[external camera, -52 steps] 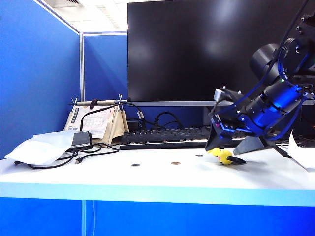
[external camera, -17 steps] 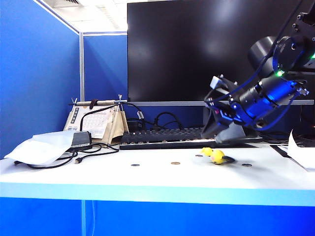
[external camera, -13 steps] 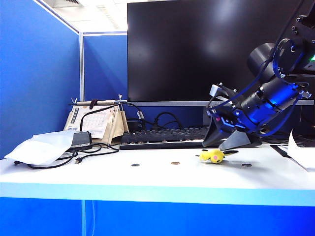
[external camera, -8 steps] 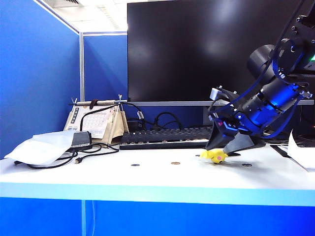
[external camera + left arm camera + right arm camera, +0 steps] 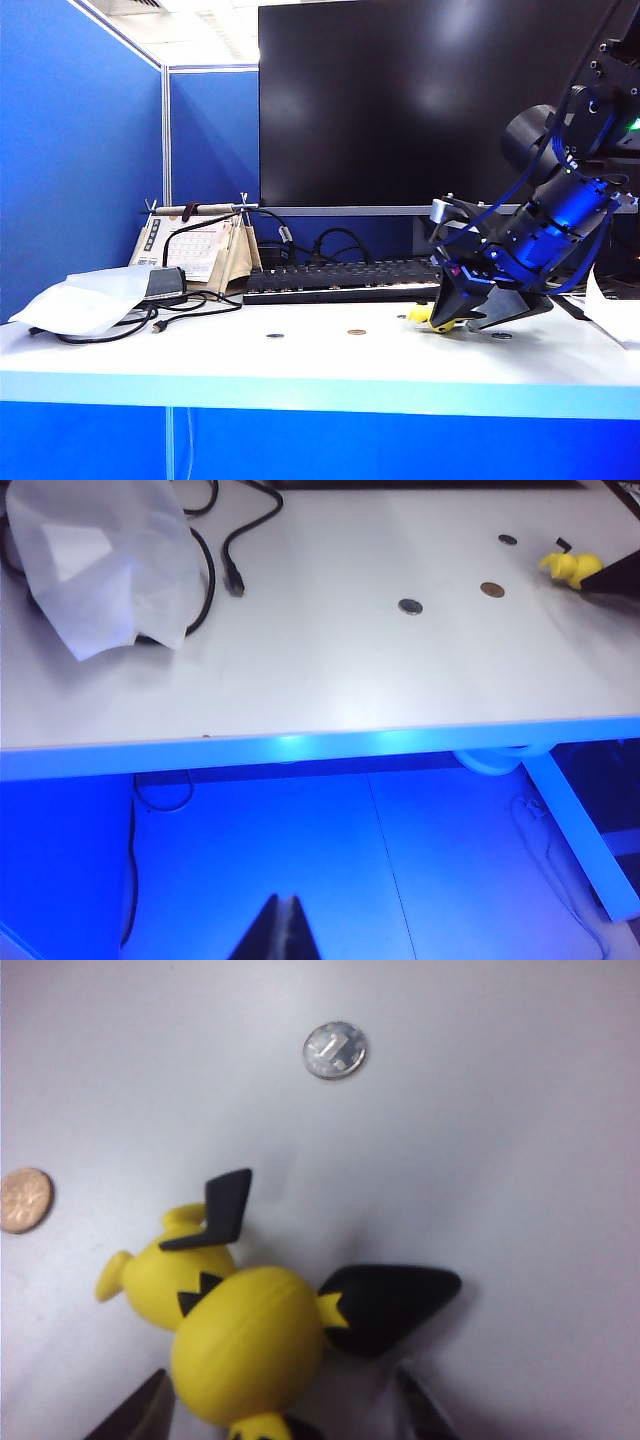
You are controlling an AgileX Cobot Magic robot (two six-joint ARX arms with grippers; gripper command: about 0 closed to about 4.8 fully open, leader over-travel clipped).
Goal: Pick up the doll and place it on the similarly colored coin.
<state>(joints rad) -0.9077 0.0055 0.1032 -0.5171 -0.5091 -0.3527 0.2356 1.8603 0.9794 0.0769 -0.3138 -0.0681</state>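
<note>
Your right claw (image 5: pixel 275 1400) straddled the small yellow plastic doll (image 5: pixel 240 1335) with fingers spread, lower right on the white desk (image 5: pixel 300 365); the golden-brass coin (image 5: pixel 22 1200) lay apart. Your left claw (image 5: pixel 280 930), pressed together, hung a little above desk height.

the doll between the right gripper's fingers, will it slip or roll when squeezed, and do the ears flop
The doll has a rounded, smooth-looking head, so it could squirt out or roll as the open right gripper closes. Its thin black ears probably don't bend if touched. It looks small and likely light. The left gripper hangs shut, off the table.
</note>
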